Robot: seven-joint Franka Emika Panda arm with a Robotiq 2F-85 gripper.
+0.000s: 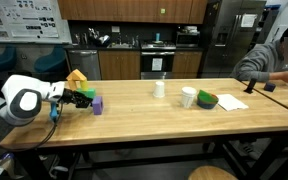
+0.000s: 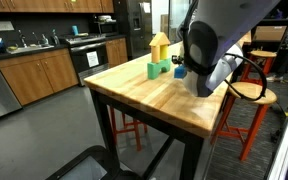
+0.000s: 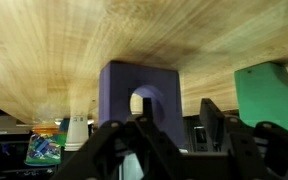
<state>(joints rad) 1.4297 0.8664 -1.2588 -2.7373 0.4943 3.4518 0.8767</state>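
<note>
Left of frame in an exterior view, the tool [image 1: 83, 98] hangs released beside a purple arched wooden block [image 1: 97, 104] on the wooden table [image 1: 134, 112]. Right of centre stand a white cup [image 1: 160, 88] and a green bowl [image 1: 206, 100]; their contents cannot be told.

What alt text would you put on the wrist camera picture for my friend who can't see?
A purple arch block sits just ahead of the dark gripper, with a green block at the right edge. Wooden table fills the top of the picture.
</note>
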